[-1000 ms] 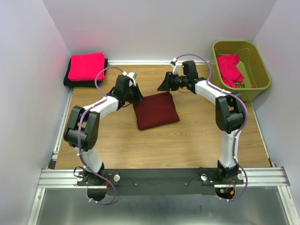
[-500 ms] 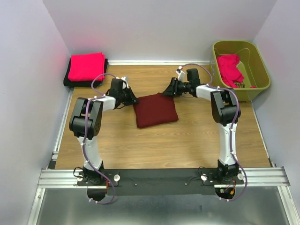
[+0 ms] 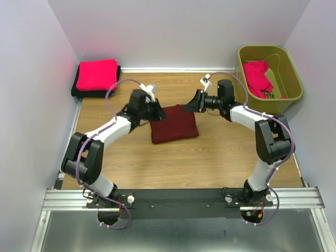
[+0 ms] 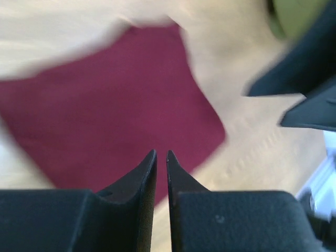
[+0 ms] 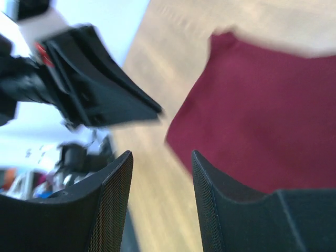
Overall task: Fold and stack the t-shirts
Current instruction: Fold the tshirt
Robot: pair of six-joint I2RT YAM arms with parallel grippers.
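- Left gripper (image 4: 161, 154) has its fingers drawn together to a thin slit with no cloth between them. It hangs over the far-left part of the dark maroon t-shirt (image 3: 176, 126).
- Right gripper (image 5: 161, 153) is about half open and holds nothing. It sits at the shirt's far right corner, pointing across at the other gripper.
- A second ago both wrists were further apart, off the two far corners. Since then they have swung inward, so the two grippers now face each other along the far edge of the cloth.
- The maroon shirt, a flat folded square in the middle of the table (image 3: 220, 157), also looks to lie a little squarer than it did.
- My read is that the folding of this shirt is done or nearly so, and the arms are setting up to pick it up. Neither has a grip yet.
- It would go to the far left corner, where a folded pinkish-red shirt (image 3: 96, 74) lies on a black shirt (image 3: 79, 93).
- More work waits: a crumpled pinkish-red shirt (image 3: 257, 77) sits in the olive-green bin (image 3: 292, 68) at the far right.
- The tabletop is pale wood grain, boxed in by plain light walls, with a metal rail (image 3: 184, 197) along the near edge where the arms are bolted.
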